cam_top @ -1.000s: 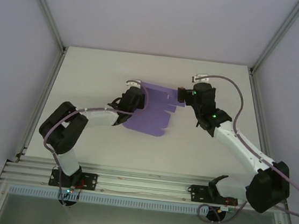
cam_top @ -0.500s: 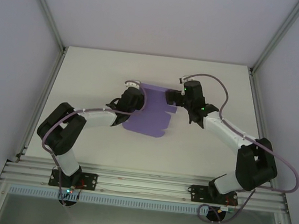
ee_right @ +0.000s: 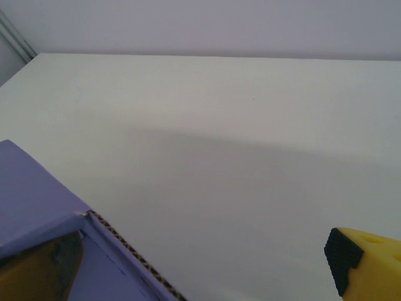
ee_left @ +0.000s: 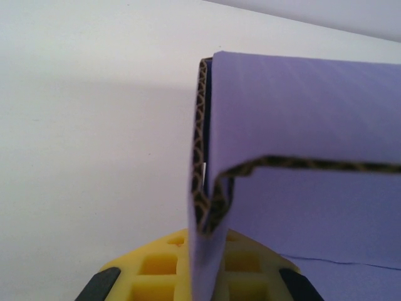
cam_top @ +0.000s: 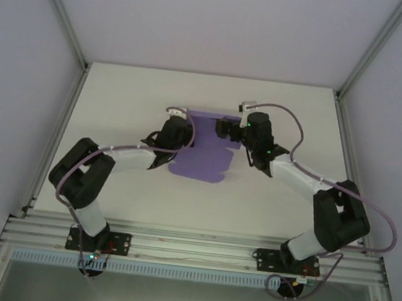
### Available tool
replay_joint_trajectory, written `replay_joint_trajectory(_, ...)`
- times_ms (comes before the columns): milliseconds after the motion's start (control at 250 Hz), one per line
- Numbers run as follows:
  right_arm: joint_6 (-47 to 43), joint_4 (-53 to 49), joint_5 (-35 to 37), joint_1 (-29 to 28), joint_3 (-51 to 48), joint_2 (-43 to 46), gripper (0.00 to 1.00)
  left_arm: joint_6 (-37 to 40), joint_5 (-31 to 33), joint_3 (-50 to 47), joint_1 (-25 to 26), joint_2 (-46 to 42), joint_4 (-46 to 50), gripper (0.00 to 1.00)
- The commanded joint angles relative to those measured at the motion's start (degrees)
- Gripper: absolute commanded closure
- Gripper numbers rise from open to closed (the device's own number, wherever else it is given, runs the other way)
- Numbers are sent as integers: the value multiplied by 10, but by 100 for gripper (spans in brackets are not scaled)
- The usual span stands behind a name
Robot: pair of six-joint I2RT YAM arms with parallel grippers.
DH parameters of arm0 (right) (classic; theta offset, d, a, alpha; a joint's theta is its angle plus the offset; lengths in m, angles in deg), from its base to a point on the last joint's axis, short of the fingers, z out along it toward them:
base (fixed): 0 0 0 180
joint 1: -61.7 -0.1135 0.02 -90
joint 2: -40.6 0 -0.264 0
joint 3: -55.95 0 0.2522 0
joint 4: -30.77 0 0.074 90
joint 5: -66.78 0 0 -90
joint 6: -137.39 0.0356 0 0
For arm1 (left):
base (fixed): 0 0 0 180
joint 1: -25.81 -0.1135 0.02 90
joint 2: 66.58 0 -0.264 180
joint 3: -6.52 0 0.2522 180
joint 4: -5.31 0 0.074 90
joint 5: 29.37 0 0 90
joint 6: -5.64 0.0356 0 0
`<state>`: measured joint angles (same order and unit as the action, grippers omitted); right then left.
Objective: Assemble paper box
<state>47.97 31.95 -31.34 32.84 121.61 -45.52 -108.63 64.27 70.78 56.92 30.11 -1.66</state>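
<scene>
Jaws: left pinching card, right spread wide.
On the left, the left gripper [cam_top: 186, 130] clamps an upturned flap on the left edge of the purple paper box [cam_top: 201, 158], which lies mid-way across the table [cam_top: 119, 105], long axis running far to near; the right gripper [cam_top: 223, 129] sits at its far right corner.

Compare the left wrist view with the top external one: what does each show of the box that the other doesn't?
Left wrist: the box's corrugated cut edge up close, with a flap folded over and the card pinched between yellow fingers.
Top external: the sheet's whole notched outline, and the right gripper at its far right edge.
Shared: the purple box on the white table, with the left gripper at its left edge.
</scene>
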Motion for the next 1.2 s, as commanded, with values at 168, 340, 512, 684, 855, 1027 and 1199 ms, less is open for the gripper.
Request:
replay_joint_trajectory(168,13,-94,94,-4,-69,167,0,-8,19,-3,-2,-44,9,100)
replay_joint_trajectory(340,74,-205,182,1,-108,265,0,12,-2,-24,-10,-62,-28,100)
replay_joint_trajectory(512,101,-257,191,5,-128,274,0,19,8,-21,-13,-69,-27,100)
replay_joint_trajectory(684,109,-248,206,10,-134,244,0,19,4,-12,-15,-65,-17,100)
replay_joint_trajectory(855,103,-213,186,23,-130,209,0,23,-4,-18,-15,-71,-25,100)
replay_joint_trajectory(1027,81,-210,145,26,-103,174,0,26,-6,-15,-16,-75,-14,100)
replay_joint_trajectory(1199,73,-164,75,26,-93,153,0,19,-13,-13,-16,-69,-21,100)
